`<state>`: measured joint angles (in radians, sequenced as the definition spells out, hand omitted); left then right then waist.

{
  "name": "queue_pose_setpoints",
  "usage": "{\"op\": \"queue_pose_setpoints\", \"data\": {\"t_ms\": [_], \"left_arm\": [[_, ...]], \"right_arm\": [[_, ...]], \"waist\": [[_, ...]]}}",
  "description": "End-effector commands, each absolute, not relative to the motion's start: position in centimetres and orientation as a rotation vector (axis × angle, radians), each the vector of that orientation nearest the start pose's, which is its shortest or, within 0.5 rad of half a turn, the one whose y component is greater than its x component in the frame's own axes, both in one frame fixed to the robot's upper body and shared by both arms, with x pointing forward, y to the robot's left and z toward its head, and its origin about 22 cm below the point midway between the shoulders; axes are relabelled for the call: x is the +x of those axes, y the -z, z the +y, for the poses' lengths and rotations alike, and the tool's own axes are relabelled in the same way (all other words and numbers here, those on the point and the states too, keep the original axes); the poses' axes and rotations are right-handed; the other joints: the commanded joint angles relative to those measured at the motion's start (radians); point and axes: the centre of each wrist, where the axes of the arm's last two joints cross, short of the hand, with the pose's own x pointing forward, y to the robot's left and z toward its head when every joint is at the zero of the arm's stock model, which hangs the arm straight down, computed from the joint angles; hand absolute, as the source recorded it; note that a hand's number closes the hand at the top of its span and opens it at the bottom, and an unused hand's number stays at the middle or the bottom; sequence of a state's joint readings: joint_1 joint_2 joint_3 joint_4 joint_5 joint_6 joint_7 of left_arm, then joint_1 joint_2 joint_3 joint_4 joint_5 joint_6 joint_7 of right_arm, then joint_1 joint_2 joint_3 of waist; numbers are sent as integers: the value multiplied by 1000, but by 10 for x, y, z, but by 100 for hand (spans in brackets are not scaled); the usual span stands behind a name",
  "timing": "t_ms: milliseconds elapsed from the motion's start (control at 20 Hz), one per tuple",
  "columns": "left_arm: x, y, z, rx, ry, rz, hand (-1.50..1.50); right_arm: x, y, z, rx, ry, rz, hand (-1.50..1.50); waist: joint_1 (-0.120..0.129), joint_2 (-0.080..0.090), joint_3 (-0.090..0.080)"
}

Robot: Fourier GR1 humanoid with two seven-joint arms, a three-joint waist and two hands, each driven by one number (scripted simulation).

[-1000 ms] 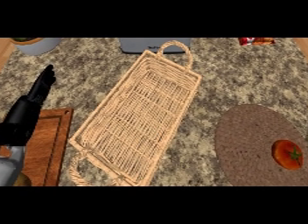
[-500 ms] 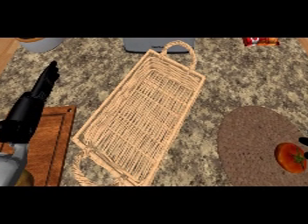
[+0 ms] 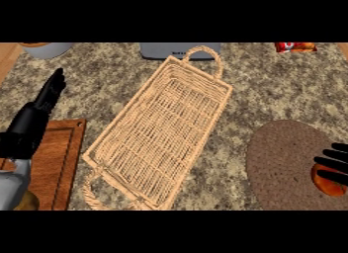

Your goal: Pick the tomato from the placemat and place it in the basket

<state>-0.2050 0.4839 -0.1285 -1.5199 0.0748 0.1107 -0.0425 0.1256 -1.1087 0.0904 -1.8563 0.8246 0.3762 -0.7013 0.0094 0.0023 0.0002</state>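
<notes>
Spreading across the whole view, the speckled stone table carries a long wicker basket that lies at a slant through the middle, with a loop handle at each end. A round brown placemat sits right of the basket, near it but apart. A wooden board lies at the left.

Over that board and the table beside it, the left hand shows with its fingers straight and together, holding nothing.

At the right edge the right hand reaches in over the placemat, its fingers spread and extended, not curled round anything. They partly cover the tomato, which rests on the placemat's right side, well apart from the basket.
</notes>
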Motion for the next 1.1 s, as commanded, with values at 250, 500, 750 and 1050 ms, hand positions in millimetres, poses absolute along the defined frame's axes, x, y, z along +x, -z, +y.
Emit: {"op": "queue_pose_setpoints", "data": {"t_ms": [250,500,750,1050], "left_arm": [[297,-77,295,309,365,-1715,0],[282,-72,295,297,378,-1720,0],[285,-87,286,298,365,-1714,0],[270,-56,294,296,369,-1727,0]], "right_arm": [[231,-104,-353,-414,-2184,-1266,-150],[240,-105,-379,-398,-2162,-1301,-150],[237,-85,-366,-407,-2160,-1297,-150],[244,-80,-380,-388,-2156,-1308,-150]], "waist": [[-7,-1,0],[-9,-3,0],[-9,-3,0],[-7,-3,0]]}}
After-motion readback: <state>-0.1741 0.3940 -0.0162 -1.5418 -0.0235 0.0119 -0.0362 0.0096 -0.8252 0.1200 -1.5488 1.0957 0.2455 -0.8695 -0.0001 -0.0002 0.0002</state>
